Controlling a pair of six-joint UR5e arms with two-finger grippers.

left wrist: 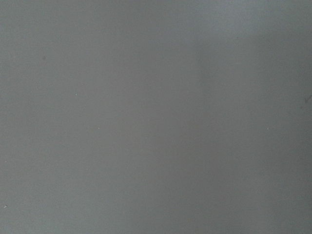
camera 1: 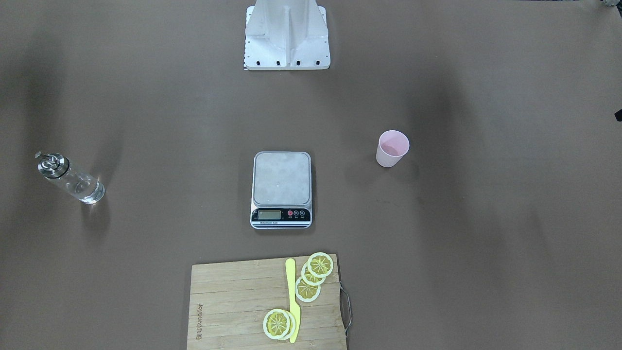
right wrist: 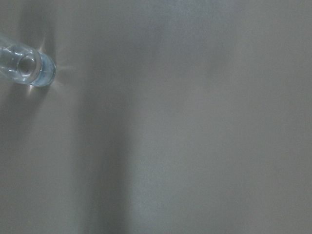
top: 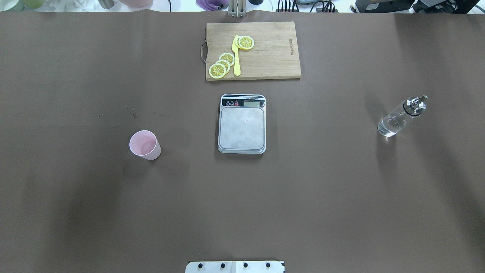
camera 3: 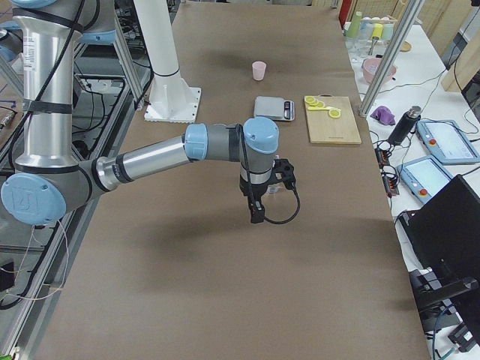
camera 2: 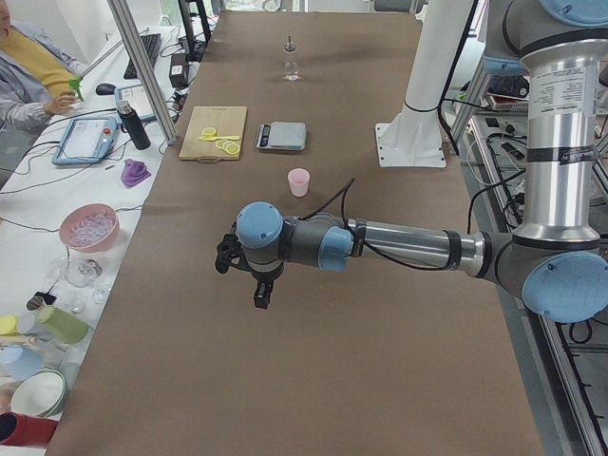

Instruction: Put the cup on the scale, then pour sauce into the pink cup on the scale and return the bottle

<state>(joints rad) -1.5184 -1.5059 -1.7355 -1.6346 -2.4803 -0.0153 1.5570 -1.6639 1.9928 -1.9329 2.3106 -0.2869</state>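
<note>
The pale pink cup (camera 1: pixel 392 148) stands upright on the brown table, apart from the scale (camera 1: pixel 282 188), on the robot's left side; it also shows in the overhead view (top: pixel 144 144). The scale's steel platform (top: pixel 242 127) is bare. The clear glass bottle (camera 1: pixel 70 178) with metal pourer stands on the robot's right side (top: pixel 401 116), clear liquid inside; its base shows in the right wrist view (right wrist: pixel 27 67). My left gripper (camera 2: pixel 256 296) hangs above the table, nearer the camera than the cup. My right gripper (camera 3: pixel 258 213) hangs near the bottle. I cannot tell whether either is open.
A wooden cutting board (top: pixel 273 53) with lemon slices (top: pixel 221 65) and a yellow knife (top: pixel 237 57) lies beyond the scale at the far edge. The robot's white base (camera 1: pixel 286 39) stands at the near edge. Side benches hold bowls, bottles and tablets (camera 2: pixel 90 228).
</note>
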